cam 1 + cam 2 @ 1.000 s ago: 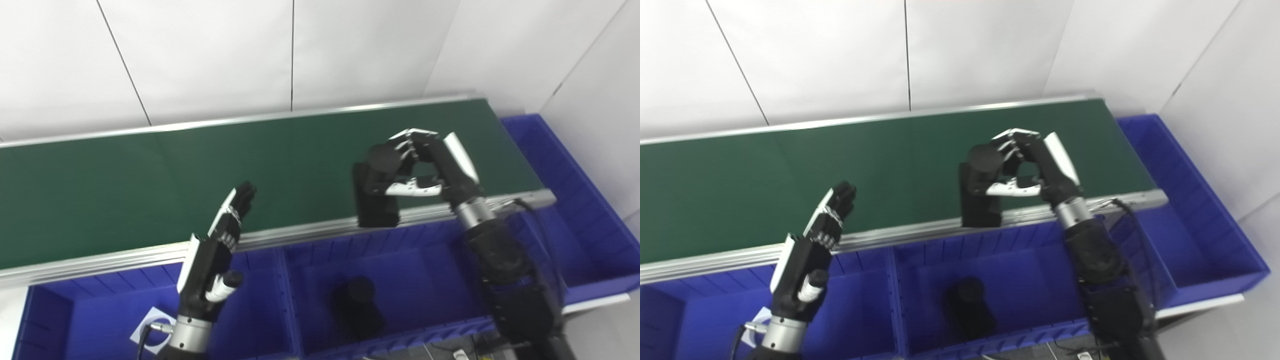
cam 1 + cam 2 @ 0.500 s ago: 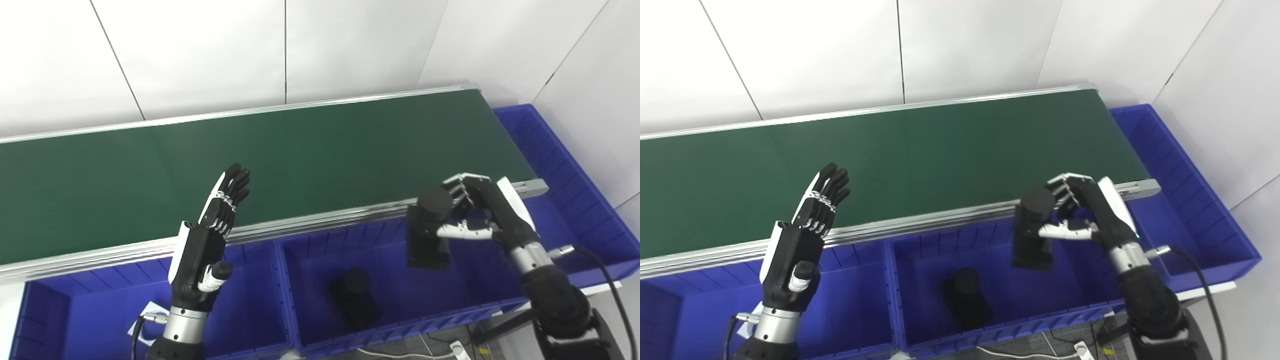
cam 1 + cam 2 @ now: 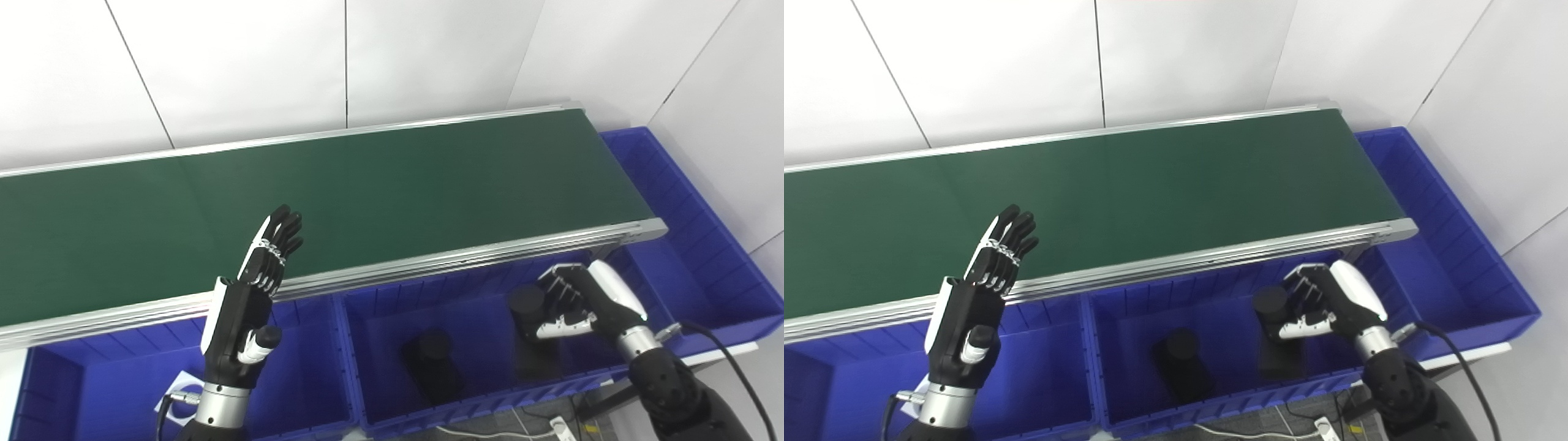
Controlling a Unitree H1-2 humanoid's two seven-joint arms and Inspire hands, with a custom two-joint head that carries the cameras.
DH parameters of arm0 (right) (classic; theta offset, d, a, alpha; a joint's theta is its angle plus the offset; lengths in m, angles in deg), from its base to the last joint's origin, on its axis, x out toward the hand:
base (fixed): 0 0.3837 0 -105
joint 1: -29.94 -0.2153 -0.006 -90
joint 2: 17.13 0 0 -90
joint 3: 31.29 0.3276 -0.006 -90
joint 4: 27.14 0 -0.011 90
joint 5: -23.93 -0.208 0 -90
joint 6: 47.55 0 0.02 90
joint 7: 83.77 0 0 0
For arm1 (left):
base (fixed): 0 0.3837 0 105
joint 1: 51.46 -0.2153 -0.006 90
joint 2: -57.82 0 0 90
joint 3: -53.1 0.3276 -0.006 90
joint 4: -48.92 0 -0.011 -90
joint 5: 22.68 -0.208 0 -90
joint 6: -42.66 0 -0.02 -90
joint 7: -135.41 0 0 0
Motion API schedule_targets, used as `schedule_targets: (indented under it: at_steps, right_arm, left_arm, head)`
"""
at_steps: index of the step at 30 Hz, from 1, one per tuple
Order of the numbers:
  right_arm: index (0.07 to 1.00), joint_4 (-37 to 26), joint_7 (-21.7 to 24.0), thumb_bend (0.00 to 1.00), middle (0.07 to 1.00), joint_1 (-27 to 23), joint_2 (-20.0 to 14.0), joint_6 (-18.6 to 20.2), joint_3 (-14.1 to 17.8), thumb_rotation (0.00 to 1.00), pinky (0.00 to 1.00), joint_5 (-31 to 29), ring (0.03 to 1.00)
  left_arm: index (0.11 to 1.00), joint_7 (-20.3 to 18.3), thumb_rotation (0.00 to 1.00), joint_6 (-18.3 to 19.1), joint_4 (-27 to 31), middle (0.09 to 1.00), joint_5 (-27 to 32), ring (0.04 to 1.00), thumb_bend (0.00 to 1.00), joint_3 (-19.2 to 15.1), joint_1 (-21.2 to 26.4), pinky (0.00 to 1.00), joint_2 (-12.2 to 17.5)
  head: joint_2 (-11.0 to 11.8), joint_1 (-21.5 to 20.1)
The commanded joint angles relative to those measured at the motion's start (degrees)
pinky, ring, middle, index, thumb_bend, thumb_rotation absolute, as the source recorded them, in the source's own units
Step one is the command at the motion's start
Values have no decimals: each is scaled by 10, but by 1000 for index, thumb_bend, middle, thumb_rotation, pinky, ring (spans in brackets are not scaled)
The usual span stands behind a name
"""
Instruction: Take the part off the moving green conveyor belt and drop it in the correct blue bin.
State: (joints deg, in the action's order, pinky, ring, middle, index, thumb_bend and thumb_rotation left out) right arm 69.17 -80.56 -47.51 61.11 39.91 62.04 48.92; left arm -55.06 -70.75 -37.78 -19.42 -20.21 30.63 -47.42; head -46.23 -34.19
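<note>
Left eye view: our right hand (image 3: 576, 300) clamps the rigid, seemingly solid black part (image 3: 531, 334) by its round cap at 4 o'clock inside the middle bin (image 3: 429, 303), while our left hand (image 3: 248, 312) waits, fingers spread.

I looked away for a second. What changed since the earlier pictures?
The right hand carried the black part off the green belt, toward the robot and down into the middle blue bin, still gripping it. The left hand stays open; the other black part lies unmoved.

you see two black cylindrical parts (image 3: 432, 364) (image 3: 531, 334), three blue plastic bins (image 3: 110, 392) (image 3: 392, 306) (image 3: 692, 226), one green conveyor belt (image 3: 367, 190), two robot hands (image 3: 245, 318) (image 3: 579, 303).
</note>
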Motion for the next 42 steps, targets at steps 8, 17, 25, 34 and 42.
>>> schedule_targets:
  at_steps: [8, 17, 25, 34, 42]
  right_arm:
    - [527, 126, -100, 519, 409, -69, 23, -57, -34, 0, 272, 33, 320]
    - [487, 159, -123, 527, 473, -88, 48, -41, -52, 0, 254, 33, 306]
    - [530, 165, -132, 521, 432, -88, 50, -61, -52, 4, 319, 11, 376]
    - [781, -47, 11, 929, 773, -4, 38, -37, -49, 574, 637, -152, 722]
    - [999, -285, 103, 1000, 999, 92, 55, -10, -86, 847, 999, -284, 999]
  left_arm:
    - [941, -9, 836, -12, 27, 936, 1, 955, 905, 3, -5, 946, 1]
    - [936, -10, 841, -18, 29, 932, -4, 955, 897, 5, -17, 955, 2]
    - [940, -12, 844, -24, 24, 940, -5, 960, 889, 6, -18, 966, 3]
    - [938, -20, 826, -21, 26, 941, 9, 962, 894, 0, -16, 973, 11]
    - [930, -33, 813, -24, 9, 932, 28, 959, 867, -12, -5, 974, 32]
  head:
    - [5, 17]
    - [14, 37]
    - [19, 45]
    - [8, 78]
    - [7, 105]
